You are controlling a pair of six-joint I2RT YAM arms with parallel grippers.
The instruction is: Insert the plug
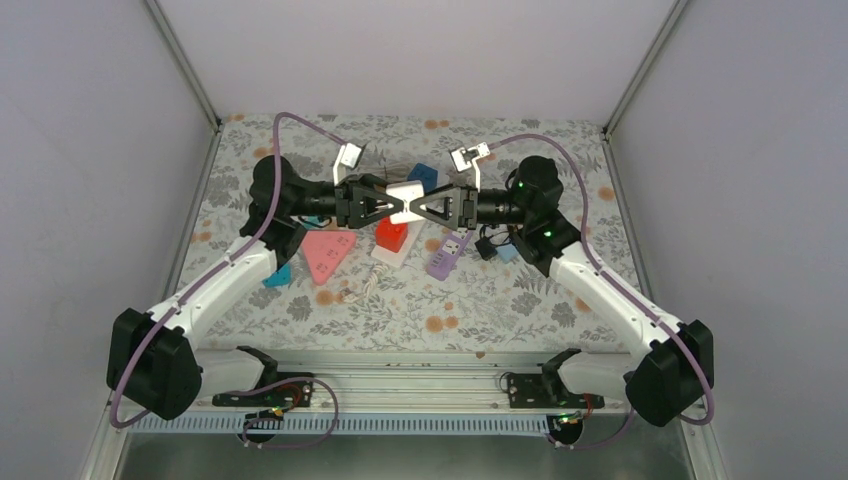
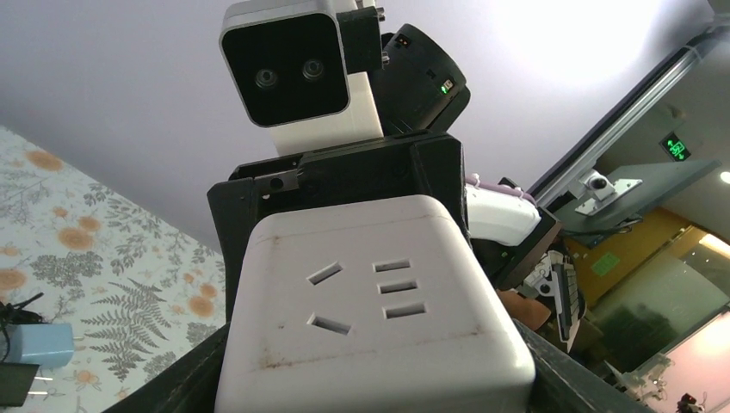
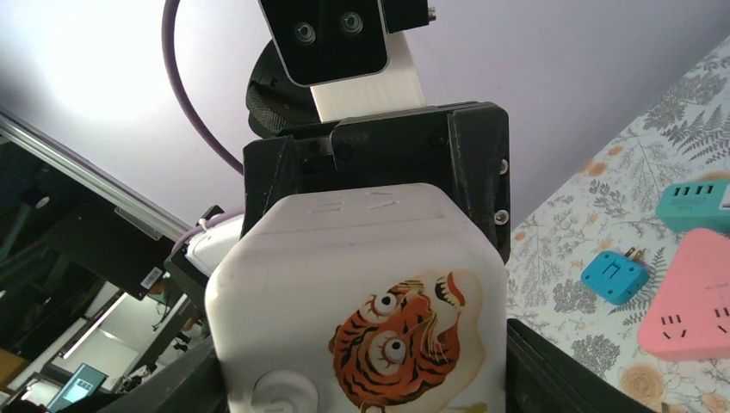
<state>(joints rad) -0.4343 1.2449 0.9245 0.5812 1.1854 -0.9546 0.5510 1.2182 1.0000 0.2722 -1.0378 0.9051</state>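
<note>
White socket cube (image 2: 370,301), tiger sticker (image 3: 396,340), held mid-air

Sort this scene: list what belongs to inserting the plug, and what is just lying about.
In the job:
- white socket block
- left gripper and right gripper, both clamped on it

Lying about:
- pink triangular strip
- red block
- purple strip
- blue adapter
- teal strip
</note>
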